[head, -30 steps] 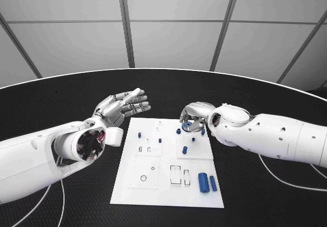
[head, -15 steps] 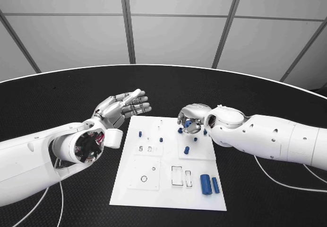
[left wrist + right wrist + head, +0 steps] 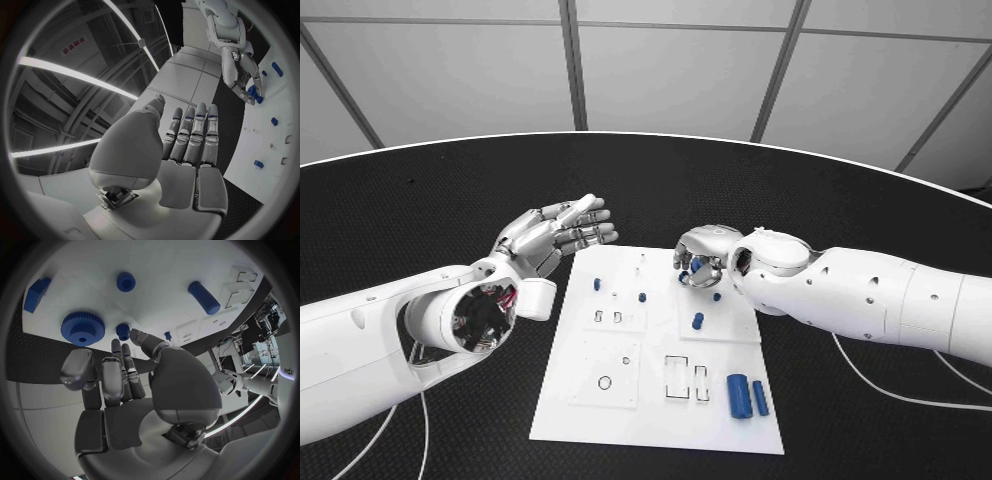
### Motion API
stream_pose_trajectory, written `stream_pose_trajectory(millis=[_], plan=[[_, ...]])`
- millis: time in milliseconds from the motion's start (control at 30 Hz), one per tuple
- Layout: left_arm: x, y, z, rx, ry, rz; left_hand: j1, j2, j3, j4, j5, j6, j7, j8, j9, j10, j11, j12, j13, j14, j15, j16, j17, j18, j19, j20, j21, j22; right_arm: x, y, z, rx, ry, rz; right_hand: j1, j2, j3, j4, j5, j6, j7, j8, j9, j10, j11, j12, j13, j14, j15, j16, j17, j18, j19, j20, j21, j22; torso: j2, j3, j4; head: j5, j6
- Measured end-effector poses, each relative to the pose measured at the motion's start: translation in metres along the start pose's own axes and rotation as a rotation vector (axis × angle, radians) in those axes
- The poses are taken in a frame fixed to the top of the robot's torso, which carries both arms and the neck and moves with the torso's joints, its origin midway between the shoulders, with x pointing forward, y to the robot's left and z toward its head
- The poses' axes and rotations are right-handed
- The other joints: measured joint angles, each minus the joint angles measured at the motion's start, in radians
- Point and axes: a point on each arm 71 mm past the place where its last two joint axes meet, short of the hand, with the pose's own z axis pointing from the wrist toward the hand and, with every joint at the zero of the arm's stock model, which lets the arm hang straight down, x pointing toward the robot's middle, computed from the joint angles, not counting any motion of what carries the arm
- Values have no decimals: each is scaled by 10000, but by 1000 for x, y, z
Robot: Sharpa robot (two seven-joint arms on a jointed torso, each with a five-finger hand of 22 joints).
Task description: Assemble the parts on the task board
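Right hand (image 3: 125, 390) released, fingers hovering just beside blue gear (image 3: 82, 328); light, rigid, toothed rim gives grip, pinch there. Left hand (image 3: 560, 232) released, empty.

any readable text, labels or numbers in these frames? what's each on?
Red sign on the room's ceiling structure, left wrist view: characters too blurred to read.
"edj", cut off by the circle's rim, on white equipment in the right wrist view.
Task board and blue parts: no print legible.
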Motion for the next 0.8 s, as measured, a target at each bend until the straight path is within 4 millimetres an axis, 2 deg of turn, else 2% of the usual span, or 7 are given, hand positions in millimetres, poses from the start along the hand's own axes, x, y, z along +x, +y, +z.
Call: stream_pose_trajectory(millis=[267, 433, 667, 800], plan=[[0, 0, 0, -22, 0, 3, 0, 0, 0, 0, 0, 0, 0, 0, -10, 0, 0, 0, 1, 0, 0, 1, -10, 0, 0, 0, 0, -10, 0, -3, 0, 138, -52, -1, 0, 0, 28, 28, 36, 0, 0, 43, 52, 37, -37, 40, 14, 0, 0, 63, 18, 1, 74, -1, 157, 232, 86, -4, 12, 19, 12], [-1, -1, 0, -35, -8, 7, -3, -3, 0, 0, 0, 0, 0, -9, -10, 0, 0, 0, 1, 0, 0, 1, -10, -1, 0, 0, 0, -11, -1, -4, -1, 179, -70, 0, 0, 0, 56, 56, 36, 0, 0, 107, 98, 93, -93, 79, 45, 0, 0, 102, 18, 1, 115, -43, 322, 443, 153, -17, 35, -13, 77], [-2, -1, 0, -56, -27, 12, -40, -40, 1, 0, 0, 0, 0, -38, -10, 0, 0, 0, 2, 0, 0, 1, -9, -1, 0, 0, 0, -10, -1, -3, -3, 128, -103, 23, 0, 0, 83, 83, 36, 0, 0, 137, 145, 150, -141, 79, 60, 0, 0, 116, 27, 0, 126, -53, 410, 578, 222, -18, 24, -2, 129], [-3, -1, 0, -62, -33, 15, -40, -40, 1, 1, 0, 0, 0, -38, -10, 0, 0, 0, 2, 0, 0, 1, -9, -1, 0, 0, 0, -10, -1, -2, -3, 65, -140, 37, 0, 0, 110, 111, 36, 39, 39, 195, 185, 245, -157, 144, 88, 0, 0, 154, 36, 0, 231, -54, 563, 803, 254, -6, 6, 12, 168]])
